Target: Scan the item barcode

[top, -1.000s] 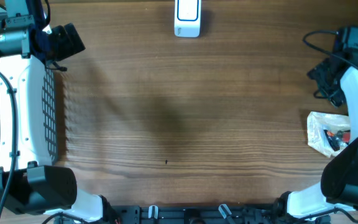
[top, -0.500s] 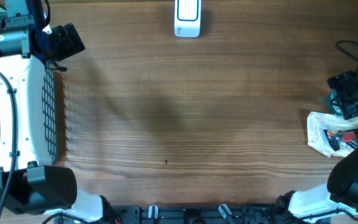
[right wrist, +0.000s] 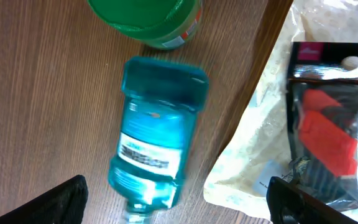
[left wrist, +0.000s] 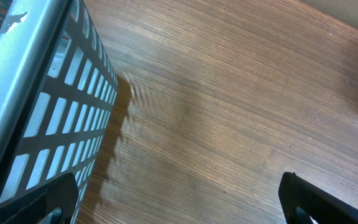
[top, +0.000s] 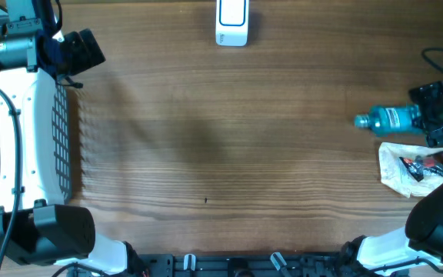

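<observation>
Both grippers wide open. Overhead: teal bottle flat on table, just left of right gripper; plastic bag close below, scanner well apart at top edge. Right wrist: bottle loose between spread fingers, green lid beyond, bag alongside. Left wrist: left gripper spread above wood, beside basket.
</observation>
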